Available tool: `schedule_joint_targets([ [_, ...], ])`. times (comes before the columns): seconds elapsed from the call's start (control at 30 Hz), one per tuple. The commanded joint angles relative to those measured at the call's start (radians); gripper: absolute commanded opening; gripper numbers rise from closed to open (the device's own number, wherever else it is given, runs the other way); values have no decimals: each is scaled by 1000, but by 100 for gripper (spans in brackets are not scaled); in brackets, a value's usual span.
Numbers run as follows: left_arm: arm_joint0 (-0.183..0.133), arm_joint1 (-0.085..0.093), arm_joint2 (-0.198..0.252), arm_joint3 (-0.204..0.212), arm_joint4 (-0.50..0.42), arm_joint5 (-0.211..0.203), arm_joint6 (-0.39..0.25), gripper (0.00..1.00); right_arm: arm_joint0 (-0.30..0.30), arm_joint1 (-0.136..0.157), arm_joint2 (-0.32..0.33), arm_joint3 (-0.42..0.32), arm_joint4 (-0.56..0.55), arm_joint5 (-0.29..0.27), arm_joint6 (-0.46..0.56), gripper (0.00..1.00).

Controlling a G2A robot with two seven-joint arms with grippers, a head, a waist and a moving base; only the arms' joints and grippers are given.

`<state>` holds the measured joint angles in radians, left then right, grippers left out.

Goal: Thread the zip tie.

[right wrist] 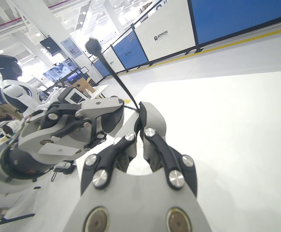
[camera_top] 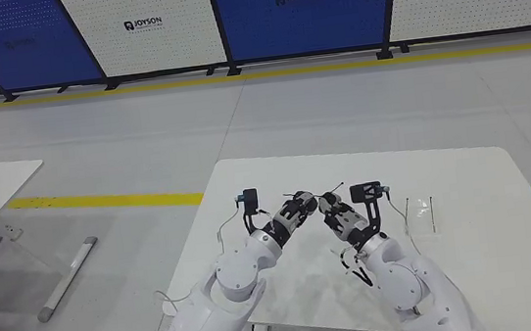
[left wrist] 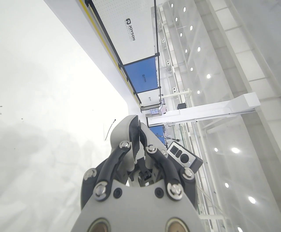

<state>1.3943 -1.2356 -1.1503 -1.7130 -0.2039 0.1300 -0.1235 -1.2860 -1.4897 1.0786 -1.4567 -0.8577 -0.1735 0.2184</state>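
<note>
Tightly, right pincer (right wrist: 140,111) clamps thin black zip tie (right wrist: 114,73).

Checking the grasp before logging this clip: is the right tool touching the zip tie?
Touching. The right wrist view shows the right tool shut on the zip tie, with the strap rising straight out of the pinch.

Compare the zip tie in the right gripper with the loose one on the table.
The held zip tie rises above the table; the loose zip tie lies flat on it. The held one is clamped in the shut right gripper; the loose one is untouched. Both are thin and black.
</note>
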Motion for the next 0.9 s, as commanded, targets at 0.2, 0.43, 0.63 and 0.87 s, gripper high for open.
schedule_joint_targets([
  [0.2,5,-1,-2,-5,-5,-13,3,0,10,1,-10,21,5,9,11,0],
  [0.43,6,-2,-3,-7,-4,-11,4,0,14,3,-13,25,15,10,15,0],
  [0.63,3,-3,-2,-8,-1,-8,3,0,9,6,-15,14,13,7,14,19],
  [0.87,0,-4,2,-3,5,-3,-2,0,7,9,-15,2,14,10,8,14],
])
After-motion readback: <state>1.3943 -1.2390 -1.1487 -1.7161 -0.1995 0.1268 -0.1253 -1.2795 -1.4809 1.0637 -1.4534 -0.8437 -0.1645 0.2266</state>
